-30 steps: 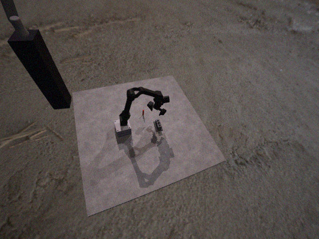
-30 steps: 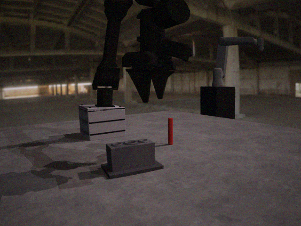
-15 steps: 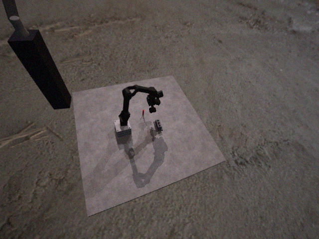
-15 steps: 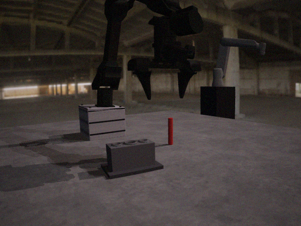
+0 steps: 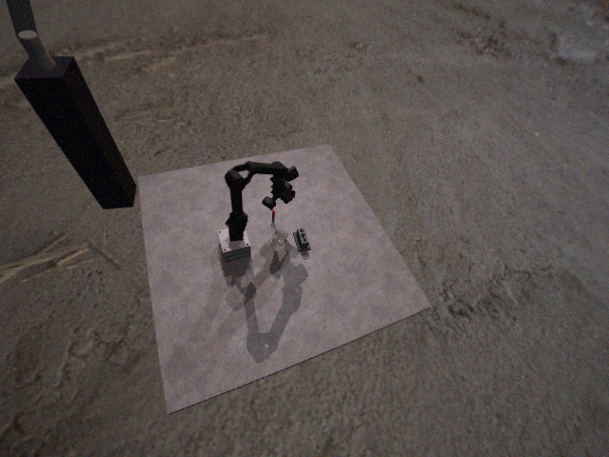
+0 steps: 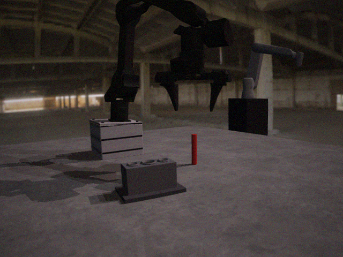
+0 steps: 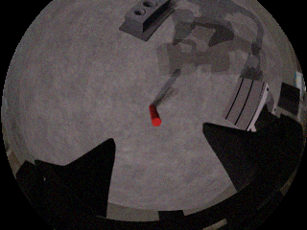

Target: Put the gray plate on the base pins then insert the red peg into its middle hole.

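Note:
The red peg (image 5: pixel 272 214) (image 6: pixel 194 149) (image 7: pixel 155 115) stands upright on the mat. The gray plate (image 5: pixel 302 238) (image 6: pixel 149 175) (image 7: pixel 146 15) sits flat on the base (image 6: pixel 155 194), its three holes facing up; the pins are hidden inside it. My gripper (image 5: pixel 276 200) (image 6: pixel 193 109) (image 7: pixel 159 136) is open and empty. It hangs straight above the peg with a clear gap, fingers pointing down on either side of it. The plate and base lie a short way off from the peg.
The arm's white pedestal (image 5: pixel 234 246) (image 6: pixel 116 138) (image 7: pixel 246 103) stands beside the peg. A dark block with a second gray arm (image 5: pixel 73 128) (image 6: pixel 247 114) stands off the mat's far corner. The gray mat (image 5: pixel 343 275) lies on rough ground.

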Tool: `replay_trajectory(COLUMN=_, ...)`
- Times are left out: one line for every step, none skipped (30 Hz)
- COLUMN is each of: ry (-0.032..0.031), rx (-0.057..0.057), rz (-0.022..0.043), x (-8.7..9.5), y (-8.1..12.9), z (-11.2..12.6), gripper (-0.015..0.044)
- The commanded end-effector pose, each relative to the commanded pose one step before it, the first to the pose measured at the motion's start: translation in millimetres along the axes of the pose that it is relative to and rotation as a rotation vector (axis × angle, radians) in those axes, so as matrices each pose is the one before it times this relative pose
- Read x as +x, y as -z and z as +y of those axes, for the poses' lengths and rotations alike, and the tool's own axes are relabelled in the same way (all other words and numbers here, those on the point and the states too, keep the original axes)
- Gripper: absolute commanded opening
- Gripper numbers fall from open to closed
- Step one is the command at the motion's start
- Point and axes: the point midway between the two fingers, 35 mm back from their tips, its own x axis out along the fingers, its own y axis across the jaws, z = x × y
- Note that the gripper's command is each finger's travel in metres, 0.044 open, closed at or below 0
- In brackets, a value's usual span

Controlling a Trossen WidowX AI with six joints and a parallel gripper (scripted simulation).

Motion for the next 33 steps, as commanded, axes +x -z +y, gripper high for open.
replay_trajectory(ry=-0.01653, rx=0.1664, rz=-0.01116, x=-2.04, y=10.99, z=-4.98, gripper=0.0440)
replay_trajectory(ry=0.00000, rx=0.0000, rz=0.00000, x=0.00, y=0.00, z=0.00, gripper=0.0440)
replay_trajectory(ry=-0.00001, rx=0.0000, rz=0.00004, x=0.00, y=0.45, z=0.13, gripper=0.0440)
replay_trajectory(ry=0.00000, rx=0.0000, rz=0.00000, x=0.00, y=0.00, z=0.00, gripper=0.0440)
replay_trajectory(ry=0.00000, rx=0.0000, rz=0.00000, x=0.00, y=0.00, z=0.00, gripper=0.0440)
replay_trajectory(ry=0.00000, rx=0.0000, rz=0.00000, x=0.00, y=0.00, z=0.00, gripper=0.0440)
replay_trajectory(ry=0.00000, rx=0.0000, rz=0.00001, x=2.63, y=-0.01, z=0.15, gripper=0.0440)
replay_trajectory(ry=0.00000, rx=0.0000, rz=0.00003, x=7.86, y=-0.01, z=0.29, gripper=0.0440)
replay_trajectory(ry=0.00005, rx=0.0000, rz=0.00004, x=11.68, y=0.01, z=-0.05, gripper=0.0440)
replay_trajectory(ry=0.00006, rx=0.0000, rz=0.00003, x=7.71, y=0.01, z=-0.35, gripper=0.0440)
replay_trajectory(ry=0.00003, rx=0.0000, rz=0.00001, x=2.55, y=0.01, z=-0.17, gripper=0.0440)
replay_trajectory(ry=0.00000, rx=0.0000, rz=0.00000, x=0.00, y=0.00, z=0.00, gripper=0.0440)
replay_trajectory(ry=0.00000, rx=0.0000, rz=0.00000, x=0.00, y=0.00, z=0.00, gripper=0.0440)
replay_trajectory(ry=0.00000, rx=0.0000, rz=0.00000, x=0.00, y=0.00, z=0.00, gripper=0.0440)
replay_trajectory(ry=0.00000, rx=0.0000, rz=0.00001, x=1.21, y=0.09, z=0.06, gripper=0.0440)
replay_trajectory(ry=0.00001, rx=0.0000, rz=0.00004, x=3.63, y=0.27, z=0.13, gripper=0.0440)
replay_trajectory(ry=0.00002, rx=0.0000, rz=0.00005, x=5.42, y=0.41, z=0.09, gripper=0.0440)
replay_trajectory(ry=0.00002, rx=0.0000, rz=0.00004, x=3.60, y=0.27, z=-0.01, gripper=0.0440)
replay_trajectory(ry=0.00001, rx=0.0000, rz=0.00001, x=1.20, y=0.09, z=-0.01, gripper=0.0440)
replay_trajectory(ry=0.00000, rx=0.0000, rz=0.00000, x=0.00, y=0.00, z=0.00, gripper=0.0440)
replay_trajectory(ry=0.00000, rx=0.0000, rz=0.00000, x=0.00, y=0.00, z=0.00, gripper=0.0440)
replay_trajectory(ry=0.00000, rx=0.0000, rz=0.00000, x=0.27, y=0.00, z=0.03, gripper=0.0440)
replay_trajectory(ry=0.00000, rx=0.0000, rz=0.00000, x=0.80, y=0.01, z=0.09, gripper=0.0440)
replay_trajectory(ry=0.00000, rx=0.0000, rz=0.00001, x=1.33, y=0.01, z=0.14, gripper=0.0440)
replay_trajectory(ry=0.00000, rx=0.0000, rz=0.00001, x=1.63, y=0.02, z=0.16, gripper=0.0440)
replay_trajectory(ry=0.00000, rx=0.0000, rz=0.00001, x=1.63, y=0.02, z=0.15, gripper=0.0440)
replay_trajectory(ry=0.00000, rx=0.0000, rz=0.00001, x=1.62, y=0.02, z=0.13, gripper=0.0440)
replay_trajectory(ry=0.00000, rx=0.0000, rz=0.00001, x=1.62, y=0.02, z=0.12, gripper=0.0440)
replay_trajectory(ry=0.00000, rx=0.0000, rz=0.00001, x=1.62, y=0.02, z=0.11, gripper=0.0440)
replay_trajectory(ry=0.00000, rx=0.0000, rz=0.00001, x=1.62, y=0.02, z=0.10, gripper=0.0440)
replay_trajectory(ry=0.00000, rx=0.0000, rz=0.00001, x=1.61, y=0.02, z=0.09, gripper=0.0440)
replay_trajectory(ry=0.00000, rx=0.0000, rz=0.00001, x=1.67, y=0.03, z=0.10, gripper=0.0440)
replay_trajectory(ry=0.00000, rx=0.0000, rz=0.00001, x=1.67, y=0.03, z=0.08, gripper=0.0440)
